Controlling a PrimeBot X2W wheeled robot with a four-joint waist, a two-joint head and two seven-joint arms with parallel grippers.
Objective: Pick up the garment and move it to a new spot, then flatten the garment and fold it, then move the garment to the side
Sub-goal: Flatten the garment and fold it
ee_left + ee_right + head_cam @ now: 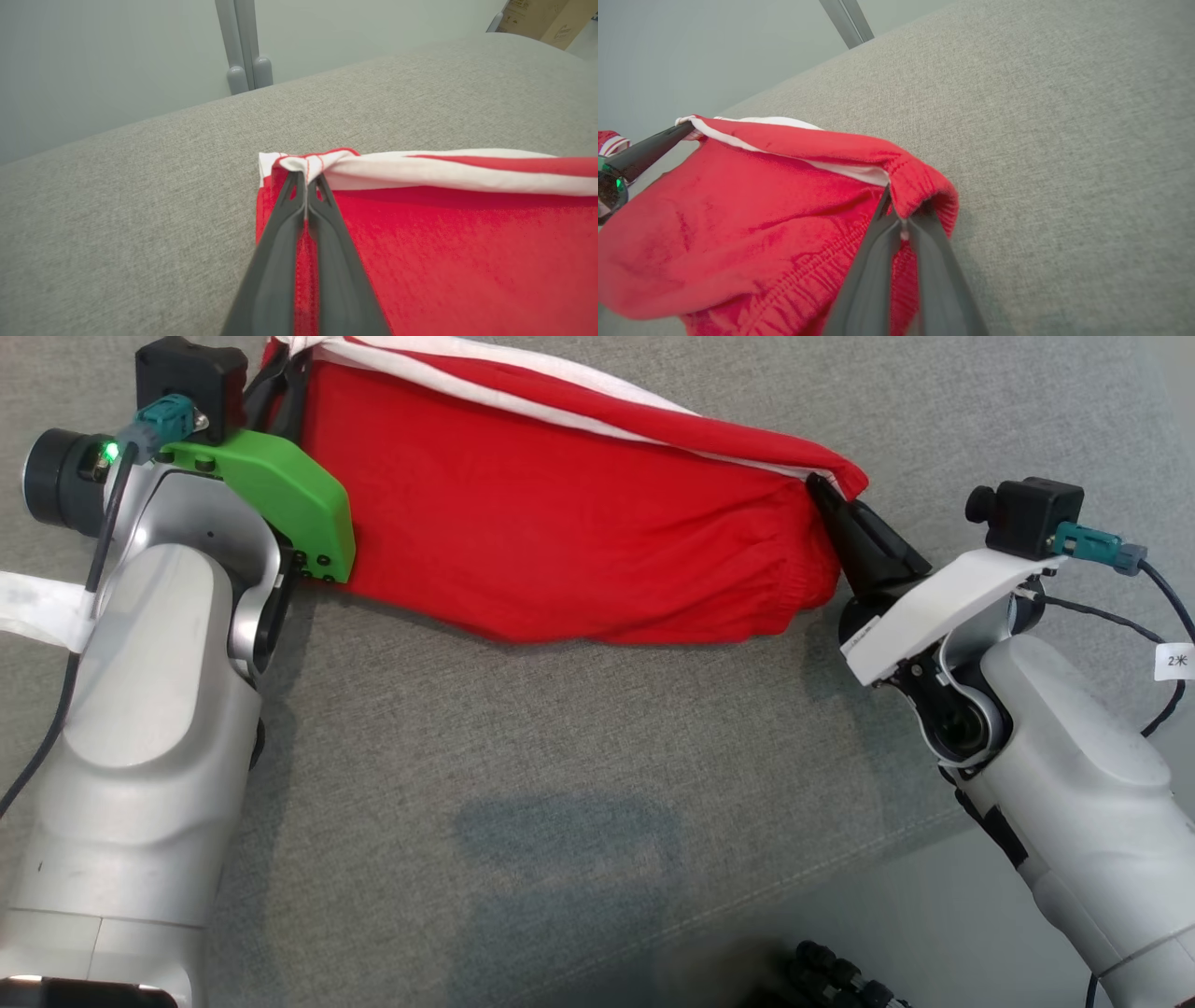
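Garment (560,541) pinched between left jaws, right jaws.

Garment (560,541): stretched across the far part of the upholstered cushion (560,756), between the two grippers.
Left end: pinched in left gripper (306,179).
Right end: pinched in right gripper (903,210).
Behind cushion: upright post (243,46); cardboard box (542,16), well apart.

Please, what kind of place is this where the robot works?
Probably an indoor lab or test room: a grey upholstered surface like a sofa seat bears the red garment, a plain pale wall stands behind, a cardboard box beyond.
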